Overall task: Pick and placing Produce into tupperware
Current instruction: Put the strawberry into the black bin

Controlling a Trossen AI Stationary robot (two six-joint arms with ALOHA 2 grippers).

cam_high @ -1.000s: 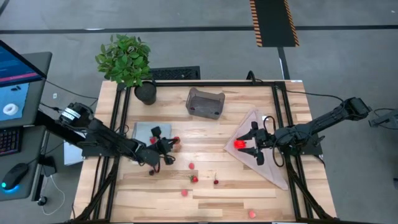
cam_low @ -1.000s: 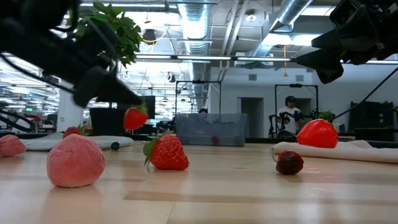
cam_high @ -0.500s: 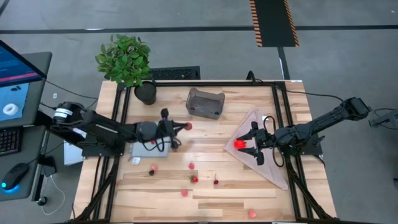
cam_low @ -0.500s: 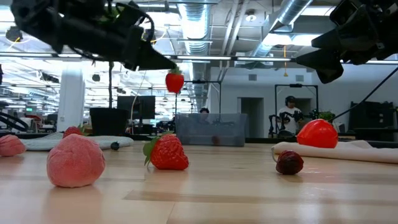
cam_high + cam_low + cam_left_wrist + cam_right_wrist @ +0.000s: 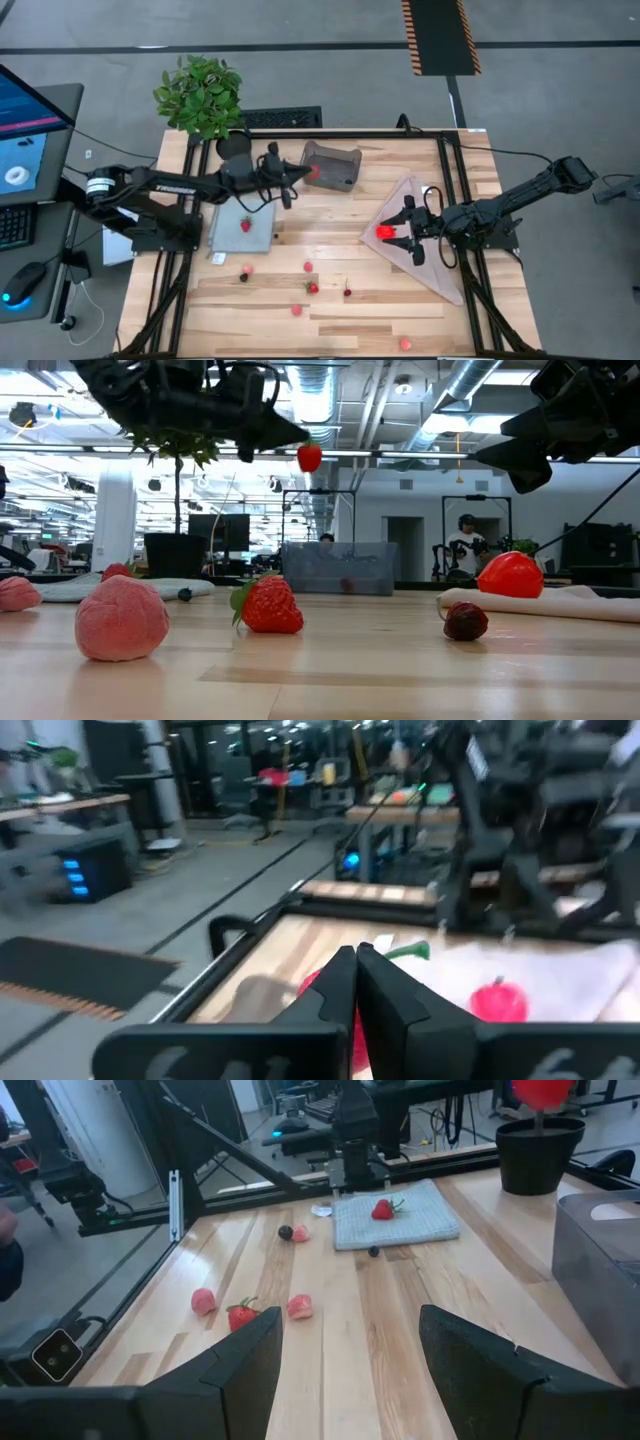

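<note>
Now left pincer, gripping a strawberry, has reached the tupperware.

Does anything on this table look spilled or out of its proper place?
Yes. Small red and pink fruit pieces lie scattered loose on the wooden table, such as a red strawberry and a pink piece near the front edge, far from the translucent grey tub. One strawberry lies on the blue-grey mat.

table: pale wood, smooth | tupperware: translucent plastic | mat: matt cloth
</note>
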